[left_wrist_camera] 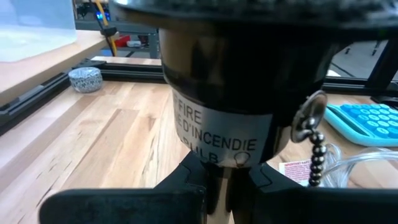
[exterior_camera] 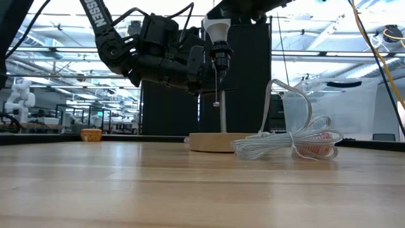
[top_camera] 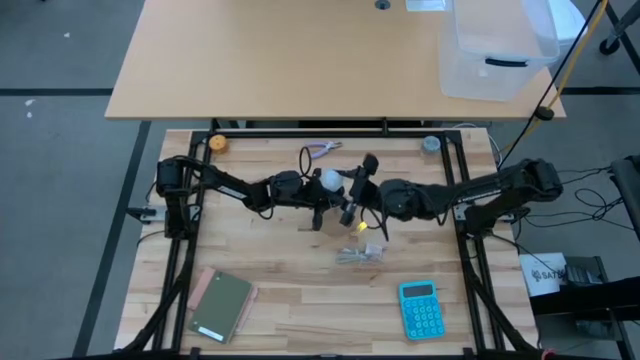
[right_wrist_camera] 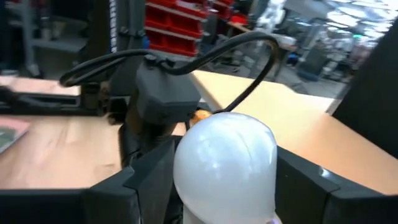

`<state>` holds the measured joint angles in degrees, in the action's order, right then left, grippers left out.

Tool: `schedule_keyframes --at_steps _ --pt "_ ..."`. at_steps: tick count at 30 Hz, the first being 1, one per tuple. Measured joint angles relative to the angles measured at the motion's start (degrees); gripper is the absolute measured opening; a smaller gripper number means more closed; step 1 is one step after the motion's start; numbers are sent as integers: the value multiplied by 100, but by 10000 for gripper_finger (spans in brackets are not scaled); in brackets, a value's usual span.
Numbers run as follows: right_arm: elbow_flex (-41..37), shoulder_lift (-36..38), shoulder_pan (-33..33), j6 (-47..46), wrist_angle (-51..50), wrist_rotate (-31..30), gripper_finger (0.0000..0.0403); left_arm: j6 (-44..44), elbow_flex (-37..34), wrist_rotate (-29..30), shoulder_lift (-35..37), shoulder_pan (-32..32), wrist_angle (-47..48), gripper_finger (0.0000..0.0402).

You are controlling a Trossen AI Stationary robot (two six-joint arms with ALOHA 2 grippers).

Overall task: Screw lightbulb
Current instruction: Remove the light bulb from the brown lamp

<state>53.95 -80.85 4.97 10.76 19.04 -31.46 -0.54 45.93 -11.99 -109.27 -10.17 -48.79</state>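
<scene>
The lightbulb (right_wrist_camera: 225,163), white and rounded, stands upright on top of the black socket (exterior_camera: 220,54). The socket rises on a thin stem from a round wooden base (exterior_camera: 210,142) at mid-table. The bulb's screw end is hidden in the socket. My right gripper (top_camera: 343,186) reaches in from the right and is part open around the bulb (top_camera: 330,180). My left gripper (top_camera: 316,198) comes from the left and is shut on the stem under the socket (left_wrist_camera: 249,106). A bead pull chain (left_wrist_camera: 314,134) hangs beside the socket. My left gripper pinches the narrow stem (left_wrist_camera: 219,177) just below the socket between its two fingers, roughly level from the table's left. The lamp stands upright with its base on the table. My right gripper has the bulb's rounded glass (right_wrist_camera: 186,168) between its two fingers (right_wrist_camera: 146,180), one on each side, coming about level from the table's right. The bulb stays upright on the socket.
A coiled white cord with a clear wrapper (top_camera: 362,255) lies just in front of the lamp. A blue calculator (top_camera: 420,308) lies near right, a green notebook (top_camera: 222,305) near left. At the far edge lie pliers (top_camera: 322,151), an orange piece (top_camera: 217,143) and a grey roll (top_camera: 431,144).
</scene>
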Motion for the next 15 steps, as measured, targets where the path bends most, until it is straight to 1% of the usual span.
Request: schedule_keyframes --at_steps 4,7,11,15 --pt "0 188 -290 15 -260 765 241 0 -2 -58 0 2 11 31" --pt "0 288 -478 7 -349 1190 262 4 -4 -86 0 2 11 31" --pt "0 369 -645 -5 -419 1351 299 20 -4 -122 0 2 31 31" --pt "0 406 -782 -31 -419 1687 331 39 -4 -124 0 6 41 31"
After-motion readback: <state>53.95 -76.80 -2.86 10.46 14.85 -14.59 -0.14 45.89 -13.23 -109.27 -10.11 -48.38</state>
